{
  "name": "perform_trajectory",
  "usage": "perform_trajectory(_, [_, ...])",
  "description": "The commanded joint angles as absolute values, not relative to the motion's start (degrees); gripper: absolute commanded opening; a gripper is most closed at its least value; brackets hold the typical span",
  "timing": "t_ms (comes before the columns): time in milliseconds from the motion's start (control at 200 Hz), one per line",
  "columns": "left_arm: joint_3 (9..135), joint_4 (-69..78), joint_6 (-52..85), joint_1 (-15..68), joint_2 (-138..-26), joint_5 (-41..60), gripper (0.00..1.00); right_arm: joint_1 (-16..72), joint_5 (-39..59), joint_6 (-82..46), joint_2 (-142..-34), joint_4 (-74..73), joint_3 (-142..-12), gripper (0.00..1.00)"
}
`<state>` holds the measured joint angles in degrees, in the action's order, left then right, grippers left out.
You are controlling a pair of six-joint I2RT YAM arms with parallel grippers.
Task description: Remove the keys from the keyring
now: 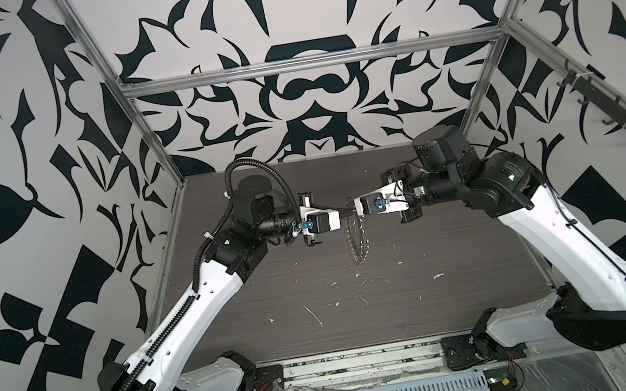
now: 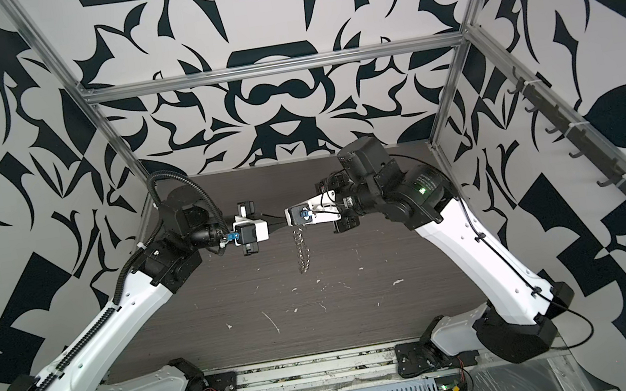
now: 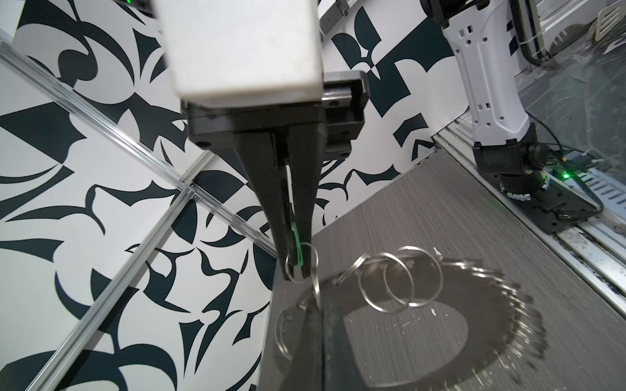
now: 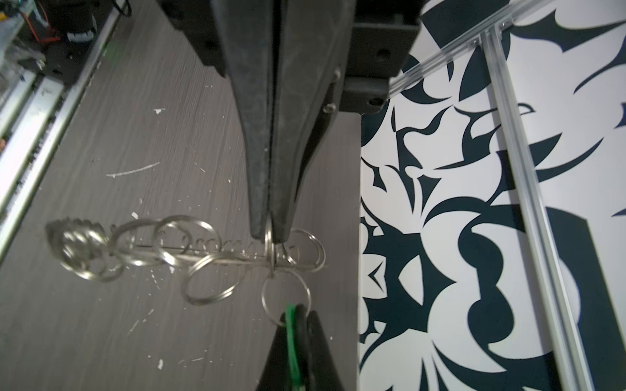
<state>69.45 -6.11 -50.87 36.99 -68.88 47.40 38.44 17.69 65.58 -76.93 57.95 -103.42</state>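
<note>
Both arms met above the middle of the tabletop (image 1: 402, 296), tip to tip.

Right end effector (image 3: 297, 274): fingers drawn together, clamped on the key (image 3: 298, 250). Only the key's green tag showed as a thin strip between the black fingers; the dark blade could not be made out. The right wrist view showed the same grip, with the green tag (image 4: 291, 331) pinched edge-on.

Left end effector (image 4: 271, 237): fingers together, clamped on the keyring (image 4: 203, 257) at one of the small loops on its rim.

The keyring (image 1: 356, 240) hung in the air just below the two end effectors, clear of the tabletop, and appeared edge-on in both top views (image 2: 301, 248). Its flat silvery face and fringe of loops were plain in the left wrist view (image 3: 484, 294).

A small loop (image 4: 263, 298) ran from the green tag to the keyring's rim, just beside the left fingertips. The key was therefore not yet free of the keyring.
</note>
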Motion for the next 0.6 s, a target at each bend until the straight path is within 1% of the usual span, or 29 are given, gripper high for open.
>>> perform_trajectory(0, [70.81,-11.51,-55.38,37.09,-69.02,54.3,0.0,37.62,10.94,70.59,-75.8,52.03,-105.59,0.0])
perform_trajectory(180, [69.32,-8.68,-61.26,37.09,-69.16,54.54,0.0,37.96,17.9,65.0,-79.36,58.2,-116.14,0.0])
perform_trajectory(275, [70.21,-9.66,-63.61,37.09,-69.6,54.24,0.0,38.84,17.45,63.5,-81.11,61.28,-120.04,0.0])
perform_trajectory(595, [72.28,-10.11,-64.4,37.17,-70.55,53.49,0.0,41.95,14.05,60.27,-83.38,63.31,-124.11,0.0])
